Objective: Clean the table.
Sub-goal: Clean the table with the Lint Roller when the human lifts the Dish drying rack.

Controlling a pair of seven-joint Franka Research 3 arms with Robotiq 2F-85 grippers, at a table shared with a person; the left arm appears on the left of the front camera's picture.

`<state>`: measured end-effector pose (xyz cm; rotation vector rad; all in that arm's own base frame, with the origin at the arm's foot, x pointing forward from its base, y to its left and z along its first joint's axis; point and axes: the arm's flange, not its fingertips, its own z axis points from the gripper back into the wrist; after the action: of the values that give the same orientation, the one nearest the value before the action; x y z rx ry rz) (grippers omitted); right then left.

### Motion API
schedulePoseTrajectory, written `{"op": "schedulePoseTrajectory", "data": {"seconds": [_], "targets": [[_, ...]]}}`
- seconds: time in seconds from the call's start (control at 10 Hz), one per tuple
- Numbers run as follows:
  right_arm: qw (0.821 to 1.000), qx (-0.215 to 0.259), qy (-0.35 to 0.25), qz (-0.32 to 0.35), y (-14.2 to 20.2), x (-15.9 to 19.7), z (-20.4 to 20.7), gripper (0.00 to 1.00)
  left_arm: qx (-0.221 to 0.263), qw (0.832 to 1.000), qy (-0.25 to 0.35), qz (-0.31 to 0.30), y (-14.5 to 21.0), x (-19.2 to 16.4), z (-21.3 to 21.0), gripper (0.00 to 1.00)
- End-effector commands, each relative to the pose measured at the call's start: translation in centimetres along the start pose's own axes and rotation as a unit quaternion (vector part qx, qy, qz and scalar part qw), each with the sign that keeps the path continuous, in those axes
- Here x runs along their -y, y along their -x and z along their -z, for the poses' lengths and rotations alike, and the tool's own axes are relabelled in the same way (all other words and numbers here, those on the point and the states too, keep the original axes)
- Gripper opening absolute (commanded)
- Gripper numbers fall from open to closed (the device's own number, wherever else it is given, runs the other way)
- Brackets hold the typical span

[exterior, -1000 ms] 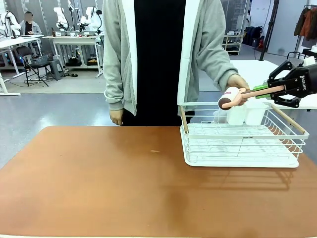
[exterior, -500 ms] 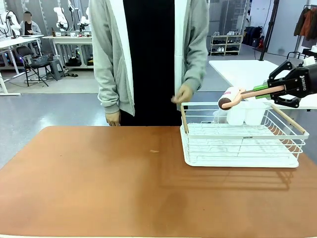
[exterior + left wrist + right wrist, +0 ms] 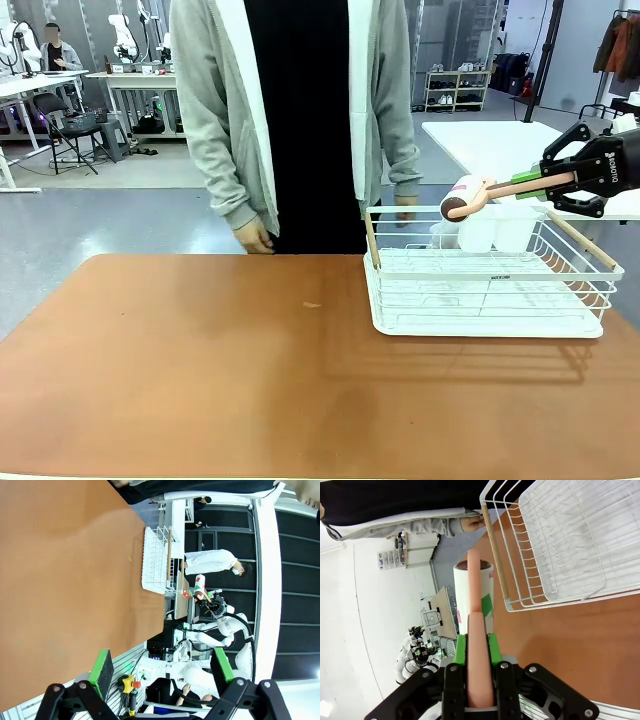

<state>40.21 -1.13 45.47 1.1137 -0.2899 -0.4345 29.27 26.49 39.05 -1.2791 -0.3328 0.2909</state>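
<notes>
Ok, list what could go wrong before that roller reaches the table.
1. The lint roller, held by its handle in the right gripper, hangs over the wire rack; lowering straight could catch the rim or the white cups.
2. The person's hand hangs by the rack's far corner, near any sweep.

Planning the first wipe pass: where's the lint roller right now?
Front view, right side: the lint roller is held by its pink handle in the right gripper, its head in the air by the far rim of the white wire rack.
</notes>
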Motion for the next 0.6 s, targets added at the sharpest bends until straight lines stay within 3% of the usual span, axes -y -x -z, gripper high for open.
{"op": "schedulePoseTrajectory", "data": {"seconds": [0.0, 0.5], "targets": [[1.0, -0.002, 0.001, -0.001, 0.15, -0.18, 0.27, 0.0, -0.005, 1.0, 0.005, 0.011, 0.53, -0.02, -0.33, 1.0], [1.0, -0.002, 0.001, -0.001, 0.15, -0.18, 0.27, 0.0, -0.005, 1.0, 0.005, 0.011, 0.53, -0.02, -0.33, 1.0]]}}
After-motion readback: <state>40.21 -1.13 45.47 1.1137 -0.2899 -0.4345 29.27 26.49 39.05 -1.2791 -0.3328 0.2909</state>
